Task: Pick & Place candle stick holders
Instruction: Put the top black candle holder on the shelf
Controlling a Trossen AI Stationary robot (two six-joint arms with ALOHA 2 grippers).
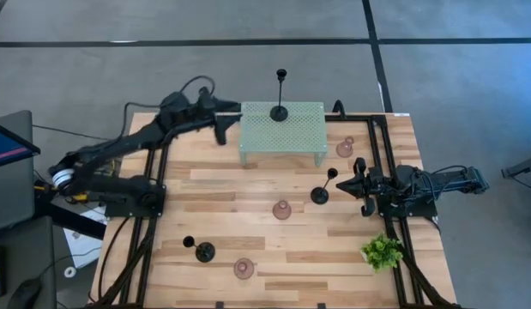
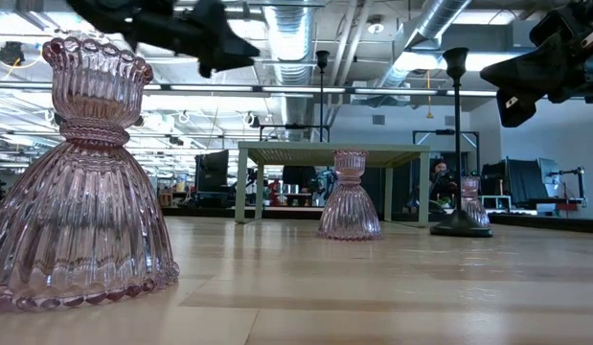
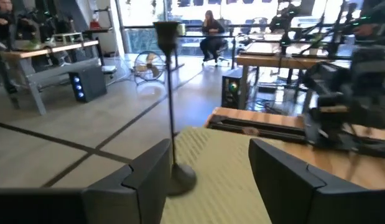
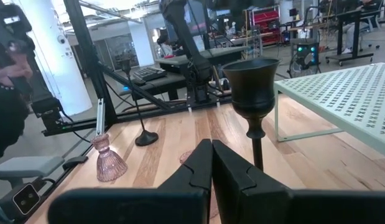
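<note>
Mint-green perforated metal shelf (image 1: 282, 130) stands at the far edge of the wooden-slat table (image 1: 248, 193); one slim black candle stick holder (image 1: 280, 96) stands upright on its top. The left end effector (image 1: 220, 127), fingers released, hovers just beside the shelf's left end. The right end effector (image 1: 352, 186), fingers clenched together and empty, sits near a second black holder (image 1: 322, 188) on the table. A third black holder (image 1: 201, 249) and three pinkish ribbed glass holders (image 1: 282, 209) stand spread across the table.
</note>
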